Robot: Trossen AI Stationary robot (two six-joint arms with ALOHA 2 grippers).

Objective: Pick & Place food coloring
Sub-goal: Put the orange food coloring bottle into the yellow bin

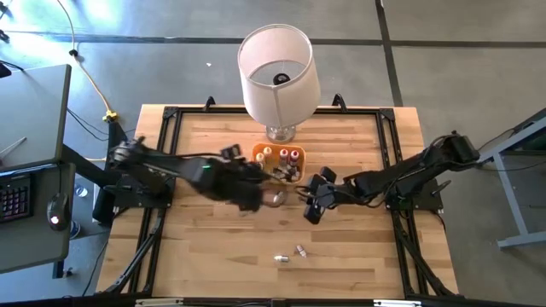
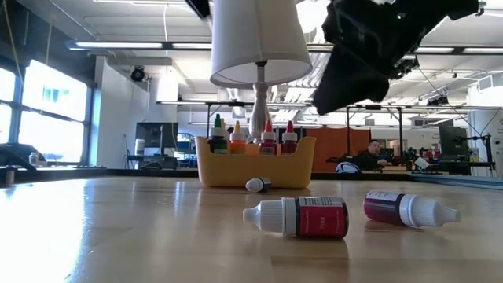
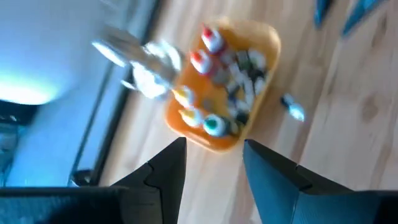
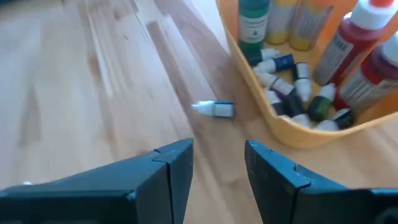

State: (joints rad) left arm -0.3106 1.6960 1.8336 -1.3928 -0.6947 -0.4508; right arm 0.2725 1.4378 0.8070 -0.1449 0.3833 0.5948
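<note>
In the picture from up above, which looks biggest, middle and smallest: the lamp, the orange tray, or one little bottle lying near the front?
1. Lamp
2. Orange tray
3. Little bottle, by far the smallest

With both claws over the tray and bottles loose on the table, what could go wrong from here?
1. The small white-capped bottle lies on its side right beside the orange plastic tray; a grasp there may nudge the tray or roll the bottle away.
2. Left claw and right claw, both open, crowd that same spot and could collide.
3. The white lampshade lamp stands just behind the tray and could be knocked.
</note>
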